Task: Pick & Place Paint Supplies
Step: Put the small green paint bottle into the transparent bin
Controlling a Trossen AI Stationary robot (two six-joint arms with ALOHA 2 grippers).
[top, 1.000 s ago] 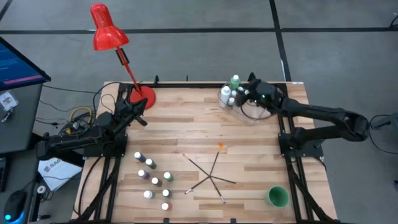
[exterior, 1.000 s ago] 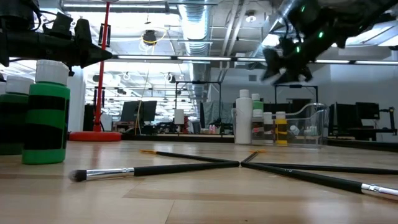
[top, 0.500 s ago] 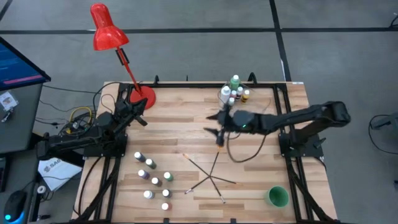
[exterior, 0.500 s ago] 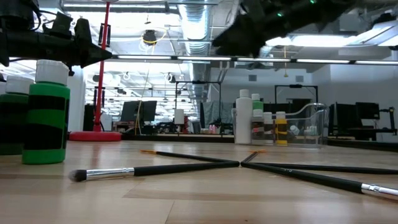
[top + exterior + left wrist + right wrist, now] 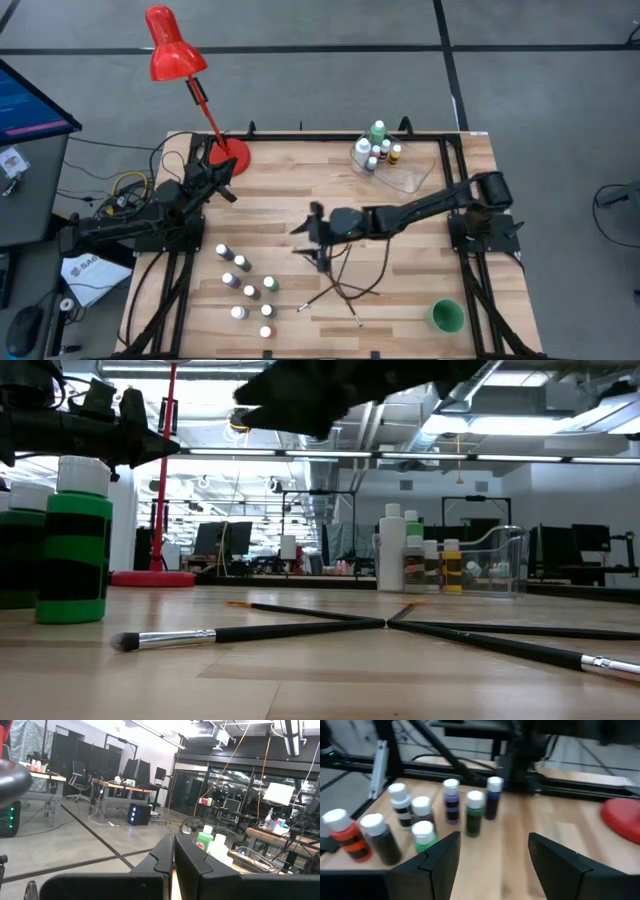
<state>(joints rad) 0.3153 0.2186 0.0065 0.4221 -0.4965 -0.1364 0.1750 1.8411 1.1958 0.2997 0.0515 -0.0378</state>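
The table (image 5: 419,233) is pale matt wood planks, the tub (image 5: 410,168) clear glossy plastic, the lamp (image 5: 172,45) shiny red.

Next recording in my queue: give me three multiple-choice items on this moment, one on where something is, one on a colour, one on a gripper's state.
1. Where does the clear plastic tub stand?
A. at the table's far edge, right of the lamp base
B. beside the green cup
C. among the brushes

2. What colour is the desk lamp?
A. blue
B. red
C. white

3. How does the right gripper stand?
A. shut on a brush
B. shut on a bottle
C. open, holding nothing

Answers:
1 A: the high view shows the tub far from the green cup, holding bottles.
2 B: shade and base are red.
3 C: the right wrist view shows its fingers spread with bare table between them.
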